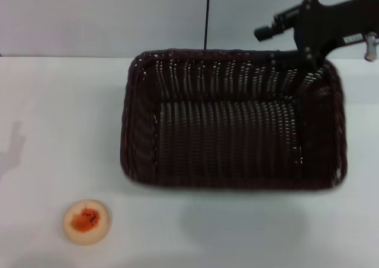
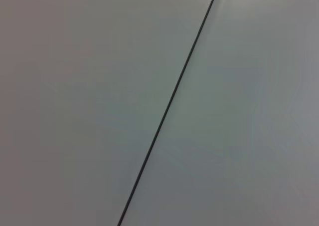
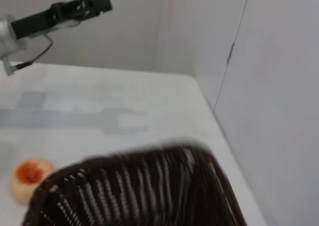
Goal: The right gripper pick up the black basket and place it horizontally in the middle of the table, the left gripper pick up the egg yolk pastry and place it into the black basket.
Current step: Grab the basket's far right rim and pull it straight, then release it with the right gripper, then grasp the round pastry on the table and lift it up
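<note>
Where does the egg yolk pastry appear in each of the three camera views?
Head view: the egg yolk pastry lies on the white table, at the lower left of the picture, apart from the black basket.
Left wrist view: not in it; only a plain surface with a dark line shows.
Right wrist view: it shows at the lower left edge, beyond the basket's rim.
Shared landmark: the black basket, in the head and right wrist views.

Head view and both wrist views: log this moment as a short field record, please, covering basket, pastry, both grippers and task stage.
black basket: on the table, long side across, empty
egg yolk pastry: on the table, near-left of the basket, apart from it
right gripper: at the basket's far right rim; fingers visible
left gripper: raised, clear of both objects
stage: pastry not yet in basket
</note>
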`<state>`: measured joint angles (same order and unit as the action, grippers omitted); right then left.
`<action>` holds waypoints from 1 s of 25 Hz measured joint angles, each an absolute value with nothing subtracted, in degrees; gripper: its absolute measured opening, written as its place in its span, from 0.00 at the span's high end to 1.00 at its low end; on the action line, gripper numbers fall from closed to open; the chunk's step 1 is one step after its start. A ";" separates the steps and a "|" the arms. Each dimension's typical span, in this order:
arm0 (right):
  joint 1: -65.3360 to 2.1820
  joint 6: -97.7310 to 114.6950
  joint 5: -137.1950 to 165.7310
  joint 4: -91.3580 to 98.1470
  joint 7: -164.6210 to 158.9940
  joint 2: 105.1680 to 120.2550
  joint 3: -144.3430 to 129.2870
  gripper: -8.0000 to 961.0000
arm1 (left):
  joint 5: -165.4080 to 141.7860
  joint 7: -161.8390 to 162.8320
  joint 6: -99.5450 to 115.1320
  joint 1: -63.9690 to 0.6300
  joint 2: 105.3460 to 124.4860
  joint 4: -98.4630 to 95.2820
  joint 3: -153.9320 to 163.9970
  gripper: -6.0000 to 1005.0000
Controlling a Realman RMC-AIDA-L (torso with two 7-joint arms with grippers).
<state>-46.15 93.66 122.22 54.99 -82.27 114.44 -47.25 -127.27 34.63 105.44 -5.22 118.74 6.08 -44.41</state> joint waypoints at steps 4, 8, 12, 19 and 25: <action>-46.86 91.81 118.09 55.71 -79.44 114.63 -46.94 0.65 | -127.28 34.63 105.33 -5.04 118.74 5.96 -43.51 0.32; -44.36 90.91 109.32 58.43 -75.85 115.26 -46.92 0.48 | -127.33 34.45 105.29 -4.99 118.52 5.24 -40.07 0.32; -36.60 89.45 95.06 58.68 -71.08 117.35 -45.71 0.48 | -127.34 34.16 105.54 -5.34 118.31 3.18 -35.40 0.32; -26.75 88.70 73.27 40.63 -59.72 118.71 -40.71 0.48 | -127.39 34.45 106.15 -6.87 117.96 -5.71 -20.74 0.32; -19.62 89.39 54.54 19.27 -44.64 118.93 -35.10 0.48 | -127.38 34.05 104.46 -7.26 117.95 -10.25 -10.12 0.32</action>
